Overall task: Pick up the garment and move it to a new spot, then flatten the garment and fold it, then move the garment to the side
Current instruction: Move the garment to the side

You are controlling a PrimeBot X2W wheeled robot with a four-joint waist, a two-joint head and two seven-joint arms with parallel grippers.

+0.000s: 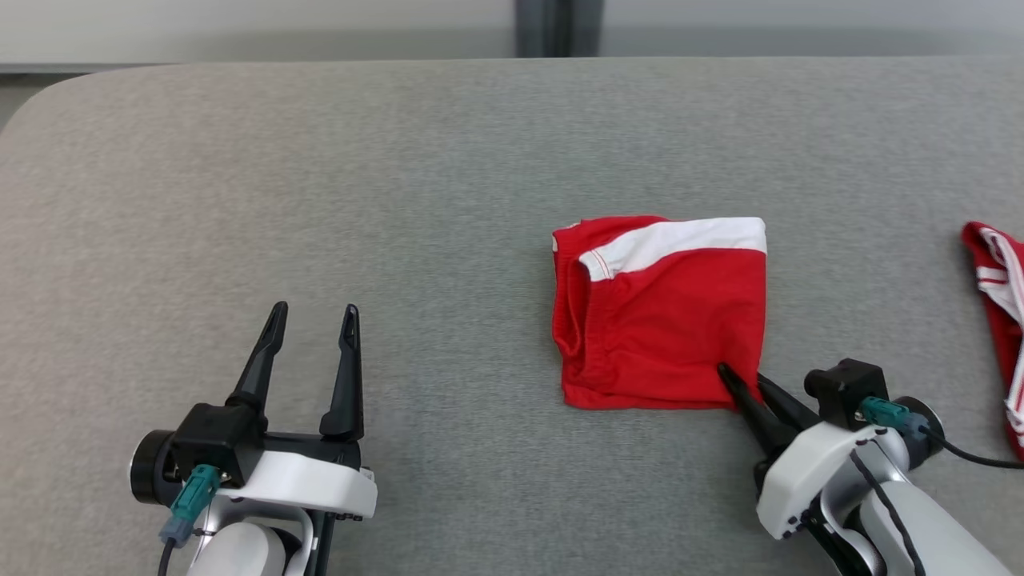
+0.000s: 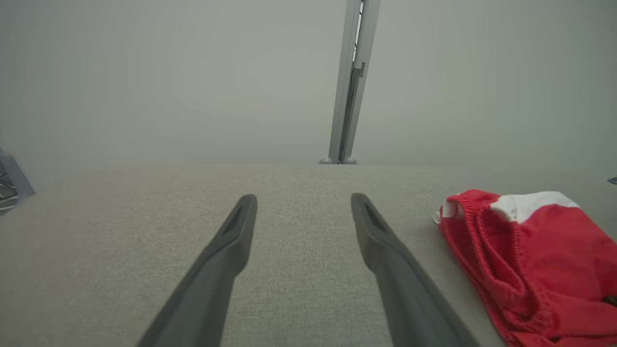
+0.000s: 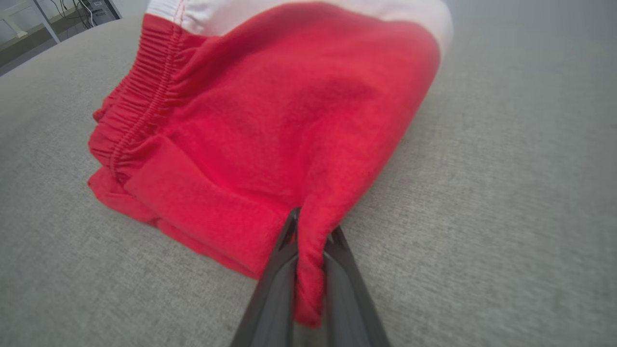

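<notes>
Folded red garment (image 1: 664,320) lies on the grey worktop (image 1: 360,176). My right hand (image 1: 742,374) is clamped on the garment's near right corner, red cloth pinched between its fingers. My left hand (image 1: 314,310) sits well left of the garment, fingers apart. A second red-and-white cloth (image 1: 1000,320) lies well right of the garment.

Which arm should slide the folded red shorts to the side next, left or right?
Right, probably. The right gripper is shut on the near corner of the red shorts, with the cloth pinched. The left gripper stands open, apart from them.
</notes>
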